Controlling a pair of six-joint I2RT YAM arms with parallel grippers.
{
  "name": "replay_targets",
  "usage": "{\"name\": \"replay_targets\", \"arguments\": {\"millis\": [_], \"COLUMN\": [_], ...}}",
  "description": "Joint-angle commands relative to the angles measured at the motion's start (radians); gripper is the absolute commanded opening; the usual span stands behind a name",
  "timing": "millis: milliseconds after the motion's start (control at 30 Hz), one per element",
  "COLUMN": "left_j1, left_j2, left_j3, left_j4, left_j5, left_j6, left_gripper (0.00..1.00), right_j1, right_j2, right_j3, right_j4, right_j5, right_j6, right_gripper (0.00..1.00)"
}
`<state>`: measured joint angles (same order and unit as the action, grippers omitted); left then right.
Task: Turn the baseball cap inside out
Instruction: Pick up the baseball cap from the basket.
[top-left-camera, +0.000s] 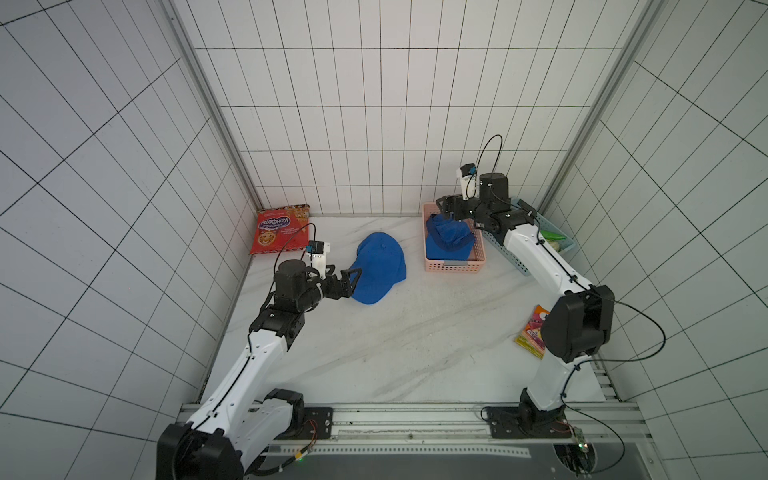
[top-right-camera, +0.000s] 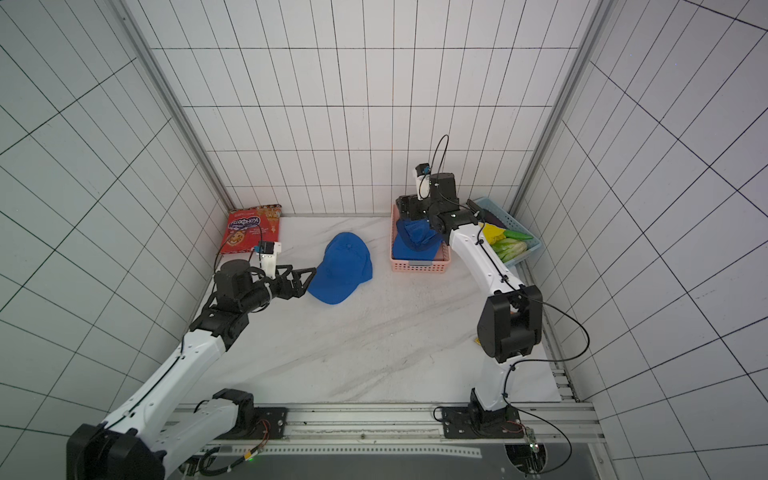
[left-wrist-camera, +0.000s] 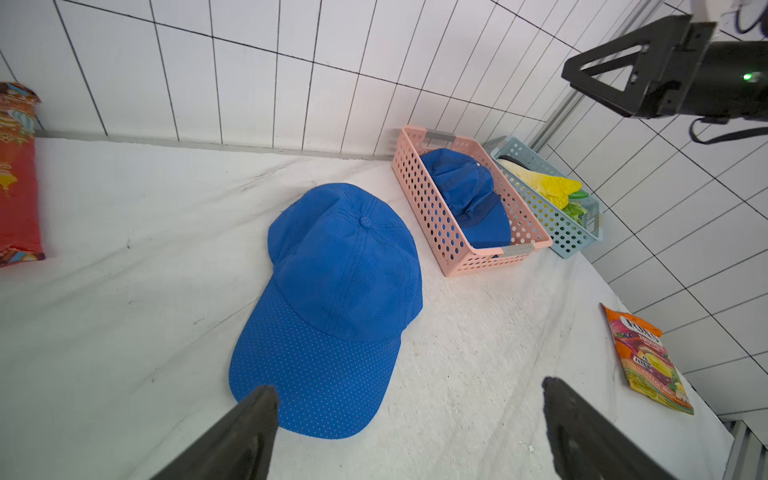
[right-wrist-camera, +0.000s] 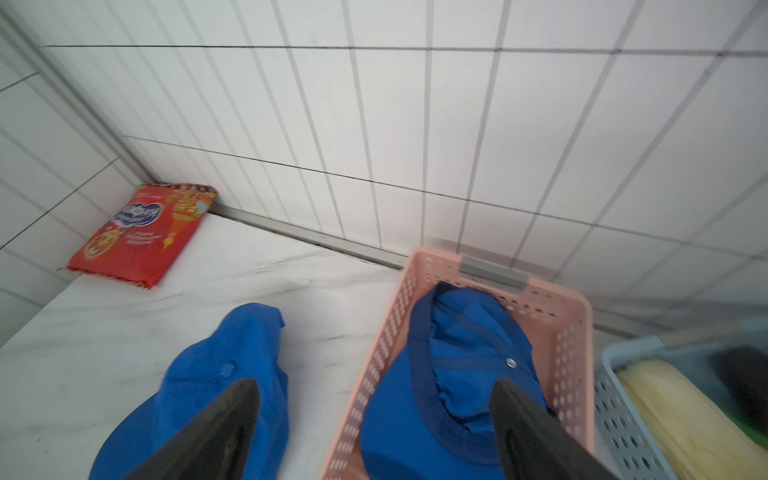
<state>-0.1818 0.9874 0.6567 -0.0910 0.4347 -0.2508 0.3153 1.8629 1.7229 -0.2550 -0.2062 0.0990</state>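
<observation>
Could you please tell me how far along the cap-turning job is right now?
Done: the basket cap, lying in the pink basket, shows its inner seams and band. In hand: nothing; the right gripper hangs open over it, the left gripper open at the brim of the table cap. Left: that cap is right side out.

Two blue caps: centre cap (top-left-camera: 380, 266), right-of-centre cap (top-left-camera: 451, 239). Two baskets: pink basket (top-left-camera: 455, 266), light-blue basket (left-wrist-camera: 557, 226). Two snack packets: red packet (top-left-camera: 278, 230), orange packet (top-left-camera: 530, 336).
</observation>
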Motion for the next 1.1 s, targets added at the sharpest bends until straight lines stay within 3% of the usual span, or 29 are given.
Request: {"name": "replay_targets", "arguments": {"millis": [0,233,567,967,1067], "left_j1": [-0.005,-0.032,-0.048,-0.05,-0.053], "left_j2": [-0.009,0.025,0.041,0.05,0.049], "left_j3": [-0.035,-0.115,-0.131,-0.122,-0.123], "left_j4": [0.125,0.264,0.258,0.258,0.257], "left_j5": [0.065,0.057,0.027,0.012,0.011], "left_j6": [-0.015,-0.052,-0.003,0.015,0.02], "left_gripper": [0.98,0.98,0.98,0.98,0.98], "right_j1": [-0.068,-0.118,-0.119,-0.069,-0.056], "right_j2": [0.103,0.312,0.609,0.766,0.801], "right_j3": [-0.028,0.124,0.527,0.688,0.721], "right_j4": [-0.043,-0.107,-0.338,-0.544,-0.585], "right_j5": [-0.042,-0.022,-0.018,-0.019,-0.012], "right_j6": [0.1,0.034,-0.074,-0.16,-0.178], "right_gripper": [0.95,0.95,0.95,0.97,0.93]}}
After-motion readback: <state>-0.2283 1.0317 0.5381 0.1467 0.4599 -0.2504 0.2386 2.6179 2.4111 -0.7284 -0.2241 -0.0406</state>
